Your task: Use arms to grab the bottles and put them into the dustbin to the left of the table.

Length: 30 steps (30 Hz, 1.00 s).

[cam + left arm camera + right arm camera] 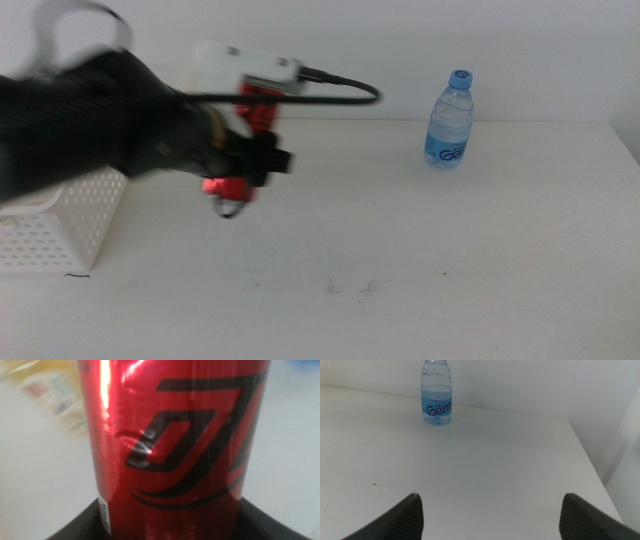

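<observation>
The left gripper [240,165] is clenching a red soda can [175,445], which is filling most of the left wrist view with its black emblem facing the camera. In the middle view the left arm [90,120] is reaching in from the left and holding the can in the air above the table [400,260], just beside the white dustbin [60,225], which is sitting at the table's left edge. The right gripper [490,515] is waiting with its jaws spread wide apart, well above the table. A clear water bottle [450,120] with a blue cap is standing upright far back on the right side.
</observation>
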Each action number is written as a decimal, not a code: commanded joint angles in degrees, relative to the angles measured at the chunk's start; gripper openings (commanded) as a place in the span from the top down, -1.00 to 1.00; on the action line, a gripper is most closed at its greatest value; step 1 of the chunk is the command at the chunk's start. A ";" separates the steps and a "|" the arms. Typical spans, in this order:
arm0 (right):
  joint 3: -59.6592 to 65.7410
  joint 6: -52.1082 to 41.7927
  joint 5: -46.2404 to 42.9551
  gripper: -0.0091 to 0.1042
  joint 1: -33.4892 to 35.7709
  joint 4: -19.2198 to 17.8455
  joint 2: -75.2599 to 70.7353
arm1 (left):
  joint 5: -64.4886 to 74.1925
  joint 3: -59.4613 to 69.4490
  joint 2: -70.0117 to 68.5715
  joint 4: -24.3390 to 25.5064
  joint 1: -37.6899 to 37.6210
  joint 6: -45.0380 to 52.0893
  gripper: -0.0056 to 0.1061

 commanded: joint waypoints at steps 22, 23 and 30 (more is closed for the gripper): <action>0.19 -0.09 -0.68 -0.51 -0.44 -0.15 -0.22 | 28.75 -32.04 21.18 -24.59 47.18 40.54 0.93; 0.19 -0.09 -0.68 -0.51 -0.44 -0.15 -0.22 | 28.15 -32.04 22.20 -24.32 47.18 40.65 0.93; 0.19 -0.09 -0.68 -0.51 -0.44 -0.15 -0.22 | 23.03 -31.93 29.22 -23.98 47.18 41.62 0.61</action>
